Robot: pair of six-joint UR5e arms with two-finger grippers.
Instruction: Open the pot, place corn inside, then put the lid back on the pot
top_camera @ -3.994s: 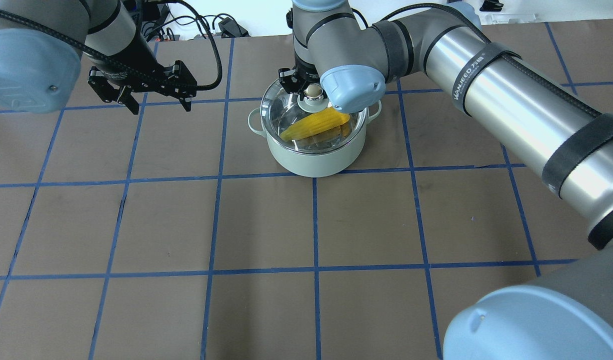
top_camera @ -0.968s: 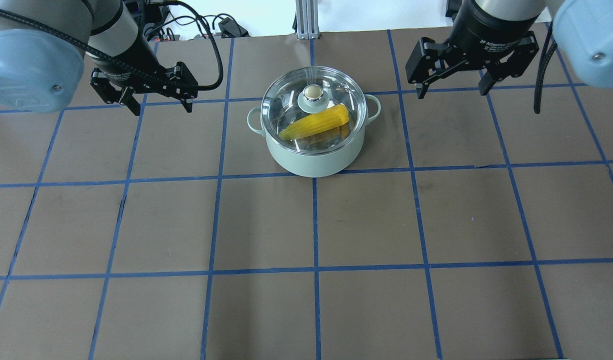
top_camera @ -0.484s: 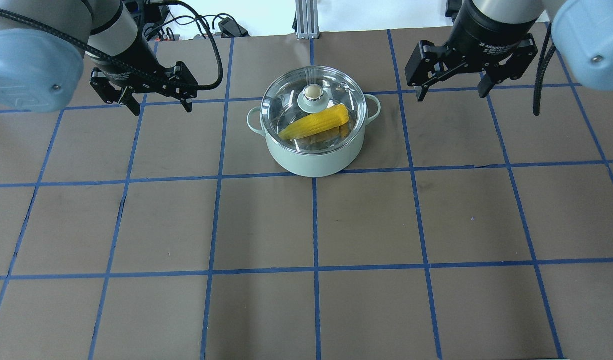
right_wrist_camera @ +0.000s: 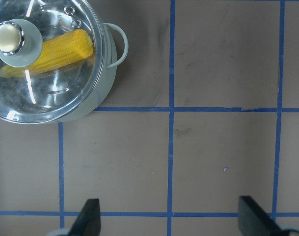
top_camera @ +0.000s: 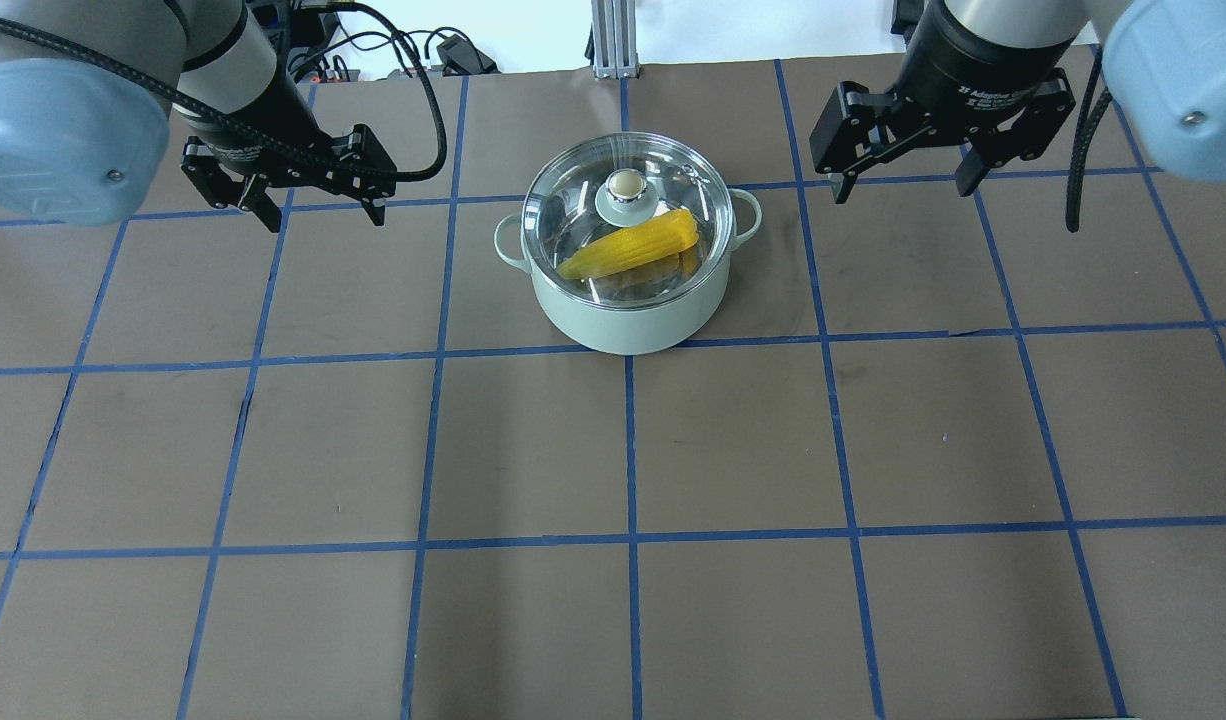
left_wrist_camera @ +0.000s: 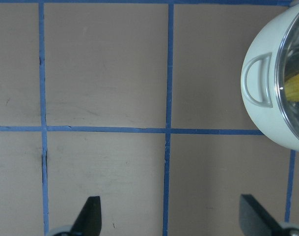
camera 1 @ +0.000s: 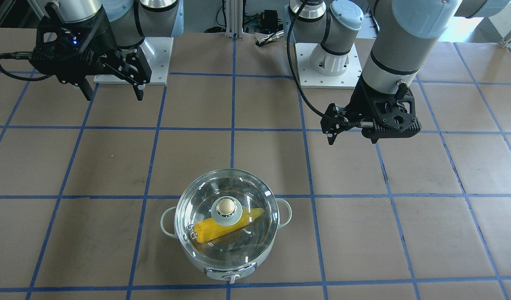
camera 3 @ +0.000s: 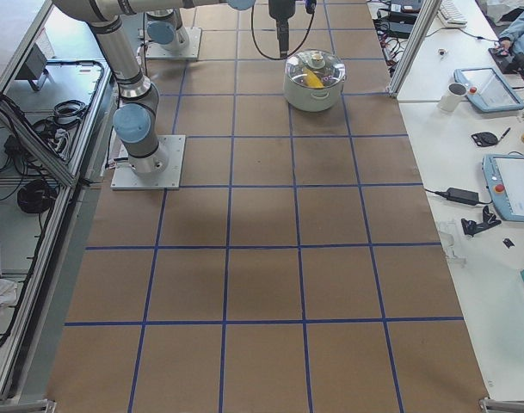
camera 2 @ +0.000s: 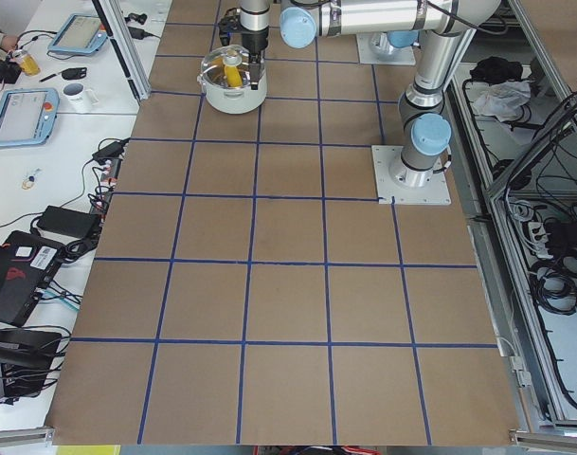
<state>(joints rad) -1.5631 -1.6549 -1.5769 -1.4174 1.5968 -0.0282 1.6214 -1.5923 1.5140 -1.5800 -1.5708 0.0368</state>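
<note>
Glass lid (top_camera: 623, 203) sits on the pot (top_camera: 623, 325), corn (top_camera: 633, 248) inside. Left gripper (top_camera: 323, 218) and right gripper (top_camera: 901, 190) fingers are apart, empty. Careful: your stray sweep could knock that lid askew.

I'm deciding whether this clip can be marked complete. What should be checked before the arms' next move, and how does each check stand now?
1. The corn is inside the pot: ok, it lies under the glass.
2. The lid sits on the pot: ok, its rim looks level all round.
3. The pot stands upright on the table: ok.
4. The left gripper is open, empty and apart from the pot: ok.
5. The right gripper is open, empty and clear of the lid: ok.
6. Setting of the pot's front control knob: cannot tell, too small.
</note>
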